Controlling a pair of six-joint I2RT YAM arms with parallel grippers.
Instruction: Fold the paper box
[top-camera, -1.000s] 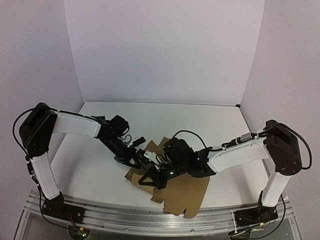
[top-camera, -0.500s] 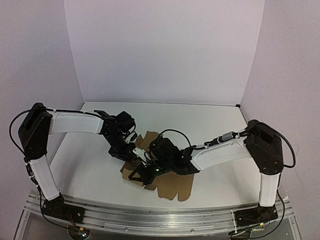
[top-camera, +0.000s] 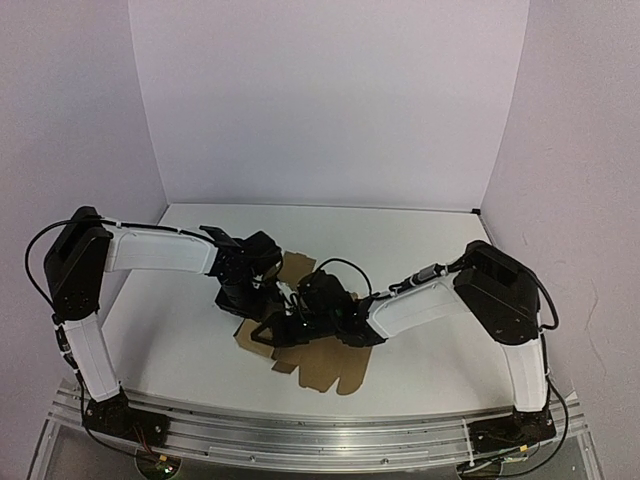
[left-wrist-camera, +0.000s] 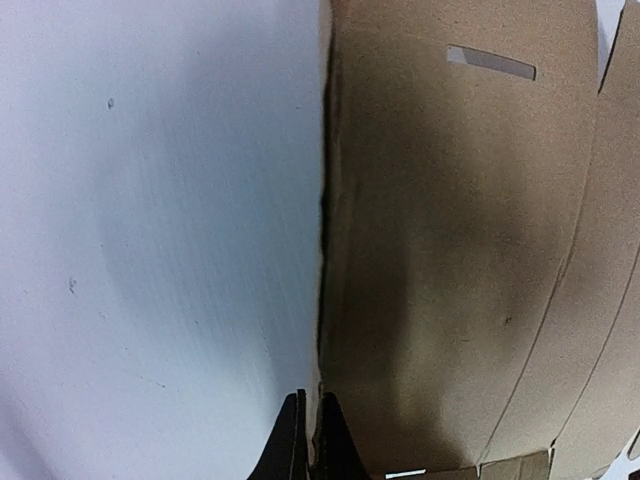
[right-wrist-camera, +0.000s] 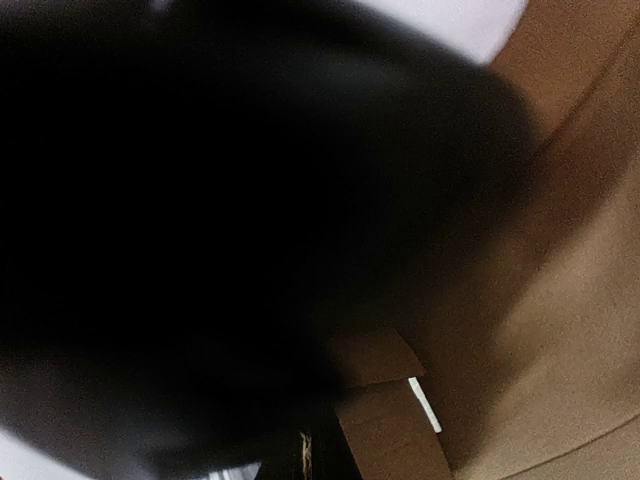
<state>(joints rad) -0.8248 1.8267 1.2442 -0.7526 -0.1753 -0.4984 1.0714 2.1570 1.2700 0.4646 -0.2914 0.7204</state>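
Table: bare white to the L of L gripper, so room to move that side. Paper box: flat brown sheet, under both grippers, spreading R of the L tips. Its free edge runs straight ahead of them, long axis same way, slot far ahead. L jaws closed tight right at that edge; pinching it or not, can't tell. R gripper closed too, at the sheet's L side, own cam blocked by dark blur. Both arms close; L looks better placed for the edge.

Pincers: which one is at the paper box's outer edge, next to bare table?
The left pincer: shut on the side edge of the paper box, white table right beside it. The right pincer sees mostly dark blur.
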